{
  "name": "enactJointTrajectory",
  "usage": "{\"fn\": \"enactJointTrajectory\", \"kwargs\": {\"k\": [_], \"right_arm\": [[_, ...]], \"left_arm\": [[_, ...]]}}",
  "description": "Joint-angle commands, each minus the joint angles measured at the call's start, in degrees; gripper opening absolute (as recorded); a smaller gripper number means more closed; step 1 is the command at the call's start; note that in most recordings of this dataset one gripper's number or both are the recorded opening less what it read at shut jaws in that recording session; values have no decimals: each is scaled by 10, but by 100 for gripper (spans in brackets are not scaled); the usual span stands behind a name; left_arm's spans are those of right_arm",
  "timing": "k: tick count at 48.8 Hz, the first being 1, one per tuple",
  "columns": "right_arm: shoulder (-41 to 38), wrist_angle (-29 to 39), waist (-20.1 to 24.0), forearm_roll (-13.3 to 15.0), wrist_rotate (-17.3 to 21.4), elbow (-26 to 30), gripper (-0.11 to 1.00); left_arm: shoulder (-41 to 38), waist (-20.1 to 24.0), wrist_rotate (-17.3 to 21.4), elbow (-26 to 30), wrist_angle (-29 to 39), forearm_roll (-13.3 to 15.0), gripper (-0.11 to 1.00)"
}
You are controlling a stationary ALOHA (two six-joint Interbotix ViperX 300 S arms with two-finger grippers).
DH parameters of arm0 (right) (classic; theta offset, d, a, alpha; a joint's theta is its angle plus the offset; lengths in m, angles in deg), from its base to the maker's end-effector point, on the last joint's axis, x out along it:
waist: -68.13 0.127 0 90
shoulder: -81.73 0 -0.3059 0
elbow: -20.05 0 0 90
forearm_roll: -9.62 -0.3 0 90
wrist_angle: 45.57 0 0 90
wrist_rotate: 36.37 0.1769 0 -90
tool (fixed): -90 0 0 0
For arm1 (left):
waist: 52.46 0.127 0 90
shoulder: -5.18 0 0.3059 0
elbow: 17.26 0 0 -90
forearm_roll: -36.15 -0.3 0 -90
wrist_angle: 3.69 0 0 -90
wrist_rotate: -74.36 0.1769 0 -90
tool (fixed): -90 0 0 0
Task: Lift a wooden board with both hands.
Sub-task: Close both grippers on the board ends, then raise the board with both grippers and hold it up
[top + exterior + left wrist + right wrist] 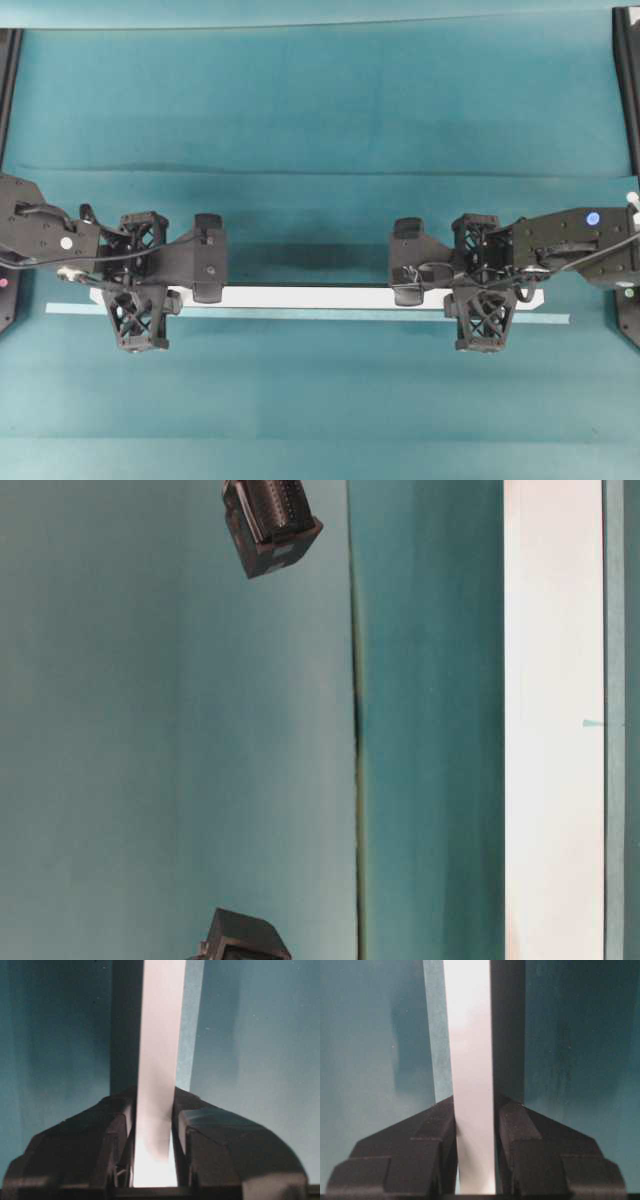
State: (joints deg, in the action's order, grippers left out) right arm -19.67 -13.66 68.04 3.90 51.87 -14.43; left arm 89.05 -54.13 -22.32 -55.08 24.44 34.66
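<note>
The wooden board (300,297) is a long white plank lying left to right across the teal table, and it also shows as a white band (555,720) in the table-level view. My left gripper (138,290) is shut across its left end, with black fingers (115,1135) pressed on both long edges of the board (160,1035). At the right end my right gripper (482,292) is shut the same way, fingers (520,1135) tight against the board (470,1035). A dark shadow runs along the board's far side. I cannot tell whether it is off the table.
A thin pale teal strip (300,316) lies just in front of the board, parallel to it. Black frame posts stand at the far left (8,80) and far right (628,80) edges. Teal cloth covers the table (320,120).
</note>
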Motion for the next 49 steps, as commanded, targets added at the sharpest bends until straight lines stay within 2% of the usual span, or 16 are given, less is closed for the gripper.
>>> {"fn": "enactJointTrajectory", "kwargs": {"k": [1,15,26,35,49], "right_arm": [[-4,4,5,-4,4,3,21],[-4,6,5,-4,4,4,21],[14,47,4,-4,15,29,21],[44,74,-2,-4,28,44,21],[100,184,-22,-4,28,98,21]], "left_arm": [[4,-2,-1,10,-3,0,17],[4,-3,-1,11,-1,0,17],[22,-3,-1,28,25,0,17],[50,-2,-1,54,76,0,17],[105,4,-2,108,180,0,17]]}}
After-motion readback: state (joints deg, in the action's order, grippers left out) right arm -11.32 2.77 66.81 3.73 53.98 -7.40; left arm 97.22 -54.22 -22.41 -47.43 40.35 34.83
